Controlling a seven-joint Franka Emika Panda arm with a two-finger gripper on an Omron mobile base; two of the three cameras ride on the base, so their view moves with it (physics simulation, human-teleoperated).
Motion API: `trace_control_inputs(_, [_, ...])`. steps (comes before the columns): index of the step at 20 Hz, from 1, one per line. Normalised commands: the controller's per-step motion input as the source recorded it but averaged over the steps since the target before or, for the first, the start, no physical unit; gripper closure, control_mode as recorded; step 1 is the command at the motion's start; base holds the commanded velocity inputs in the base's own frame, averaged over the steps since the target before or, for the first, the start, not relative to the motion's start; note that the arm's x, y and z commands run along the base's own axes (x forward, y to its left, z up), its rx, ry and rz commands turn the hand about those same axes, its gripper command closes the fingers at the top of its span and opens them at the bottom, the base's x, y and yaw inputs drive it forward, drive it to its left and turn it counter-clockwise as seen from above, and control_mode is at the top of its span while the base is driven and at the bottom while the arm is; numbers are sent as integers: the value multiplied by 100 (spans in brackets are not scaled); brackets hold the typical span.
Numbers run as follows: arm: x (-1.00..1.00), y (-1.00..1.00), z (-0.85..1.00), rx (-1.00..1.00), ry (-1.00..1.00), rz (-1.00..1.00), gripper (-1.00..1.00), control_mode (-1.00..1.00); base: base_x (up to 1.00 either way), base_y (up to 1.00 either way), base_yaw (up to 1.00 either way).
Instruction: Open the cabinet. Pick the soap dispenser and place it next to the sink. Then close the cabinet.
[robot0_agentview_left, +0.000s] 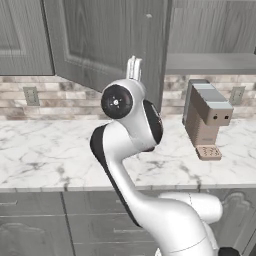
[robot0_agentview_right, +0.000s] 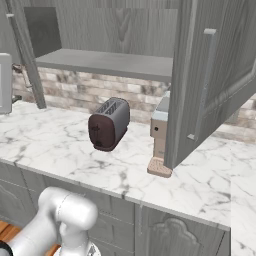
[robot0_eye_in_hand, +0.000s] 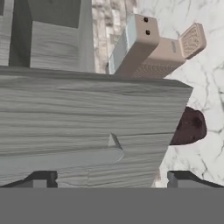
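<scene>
Claw (robot0_eye_in_hand: 109, 179) is spread wide, holding nothing, right at the cabinet door (robot0_eye_in_hand: 87, 127); it's stiff and swings easy, so grab its slim handle (robot0_agentview_right: 204, 85).

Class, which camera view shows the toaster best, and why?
The right base view: the whole toaster stands unobstructed on the marble counter, slots visible. The hand view catches a dark sliver of it behind the open cabinet door. In the left base view I cannot make it out.
</scene>
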Motion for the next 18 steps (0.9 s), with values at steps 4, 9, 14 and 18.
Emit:
trace_control_inputs(4, [40,-55,0,6,0,-4,-100,-100,0,0,0])
trace_control_inputs(9, [51,-49,0,7,0,-1,-100,-100,0,0,0])
trace_control_inputs(14, [70,-31,-7,5,0,0,-100,-100,0,0,0])
trace_control_inputs(18, [82,-29,-8,11,0,3,-100,-100,0,0,0])
